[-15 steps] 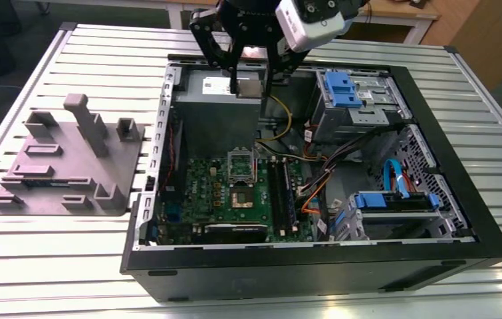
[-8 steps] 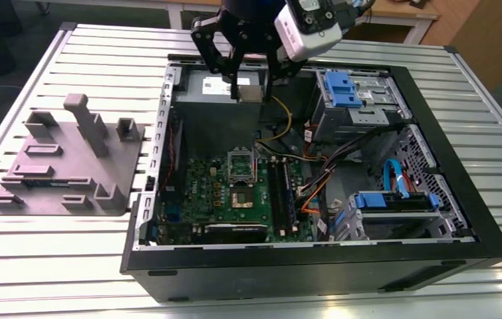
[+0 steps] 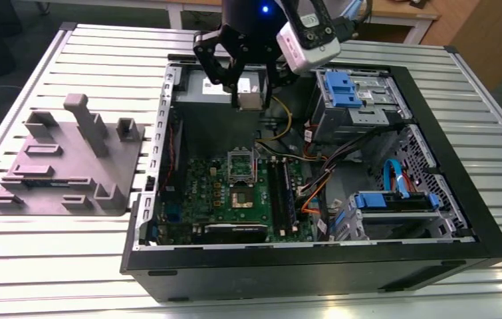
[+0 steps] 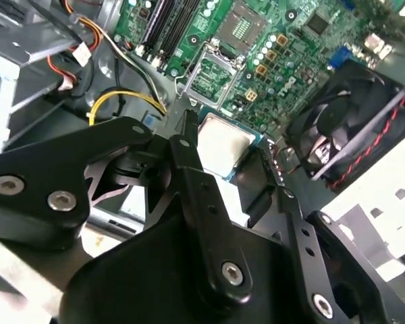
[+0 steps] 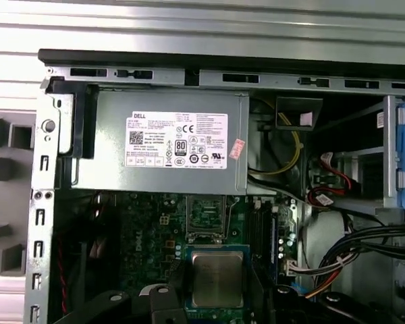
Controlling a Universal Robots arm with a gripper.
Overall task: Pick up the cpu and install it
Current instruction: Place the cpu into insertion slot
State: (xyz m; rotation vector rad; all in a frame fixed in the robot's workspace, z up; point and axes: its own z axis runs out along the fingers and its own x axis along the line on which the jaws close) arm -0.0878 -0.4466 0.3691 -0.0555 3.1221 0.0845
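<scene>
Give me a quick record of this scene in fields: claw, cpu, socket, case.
claw: shut on the cpu, raised above the open case
cpu: held between the fingers, over the motherboard
socket: on the motherboard, cover lifted, no chip in it
case: lying open on the slatted table, grey power supply inside

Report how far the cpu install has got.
Done: the cpu is picked up, clamped in the tool over the open computer case. In hand: it hangs above the motherboard, close to the power supply. Left: it is not yet in the socket, which looks unoccupied.
</scene>
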